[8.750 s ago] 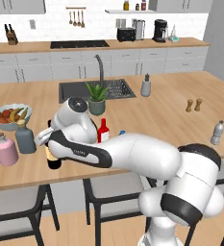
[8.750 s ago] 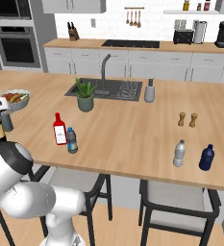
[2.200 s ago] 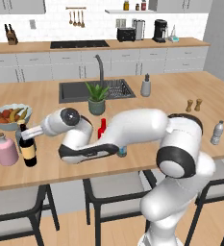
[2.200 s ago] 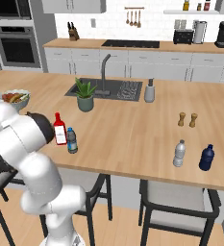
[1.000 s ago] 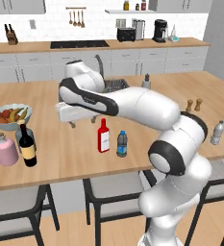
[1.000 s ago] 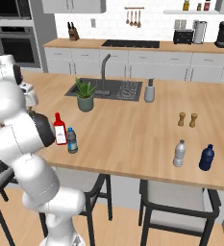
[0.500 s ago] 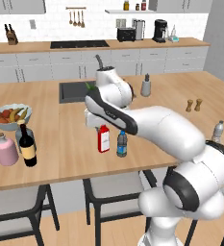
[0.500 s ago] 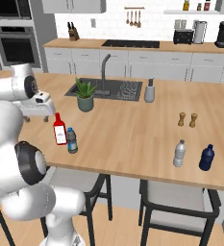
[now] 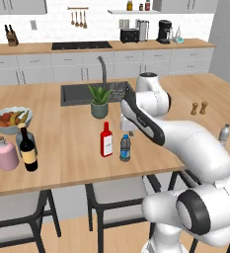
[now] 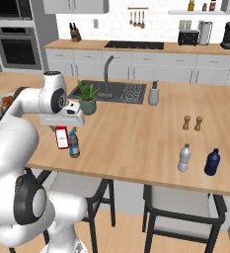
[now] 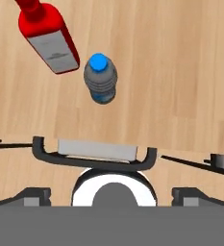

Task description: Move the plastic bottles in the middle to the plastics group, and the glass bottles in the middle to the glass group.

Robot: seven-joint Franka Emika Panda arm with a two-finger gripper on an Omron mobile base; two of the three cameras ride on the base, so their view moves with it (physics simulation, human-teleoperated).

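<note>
Pincer (image 10: 73, 120) hangs wide apart and empty above the water bottle (image 11: 100, 79) and red bottle (image 11: 47, 34).

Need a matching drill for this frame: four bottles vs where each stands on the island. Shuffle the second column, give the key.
Things:
1. wine bottle
2. red bottle
3. blue-cap bottle
4. pale-cap bottle

Places:
A. beside the dark blue bottle, at the island's right end
B. mid-island, right next to the red bottle
C. by the pink bottle, near the fruit bowl
D. mid-island, in front of the potted plant

Pairs: 1-C, 2-D, 3-B, 4-A
</note>
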